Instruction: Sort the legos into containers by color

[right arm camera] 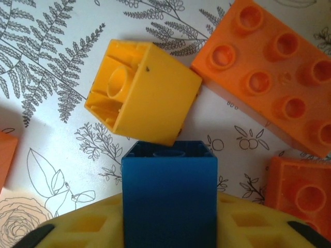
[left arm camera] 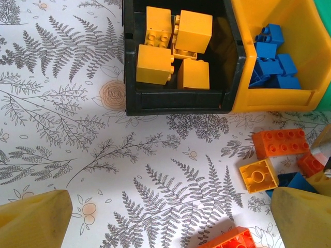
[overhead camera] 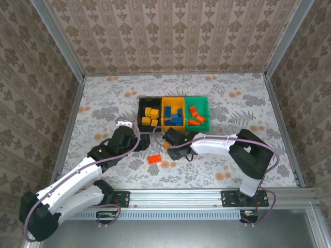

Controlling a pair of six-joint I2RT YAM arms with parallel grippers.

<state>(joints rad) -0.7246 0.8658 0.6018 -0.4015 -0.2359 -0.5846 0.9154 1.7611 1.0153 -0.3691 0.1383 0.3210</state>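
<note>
Table [overhead camera: 232, 98], covered in fern-and-flower print. Carrying a joined row of black, yellow and green containers [overhead camera: 174, 97]. Loose legos [overhead camera: 153, 159] in front: orange bricks [left arm camera: 280, 143], yellow brick [left arm camera: 258, 175], blue brick [right arm camera: 169, 191] touching it.

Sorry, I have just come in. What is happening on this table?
A robot is sorting Lego bricks by color. The right hand grips a blue brick, down beside a loose yellow brick and an orange brick. The left hand hovers open before the black bin. That bin holds yellow bricks, the yellow bin blue ones, the green bin orange ones.
</note>
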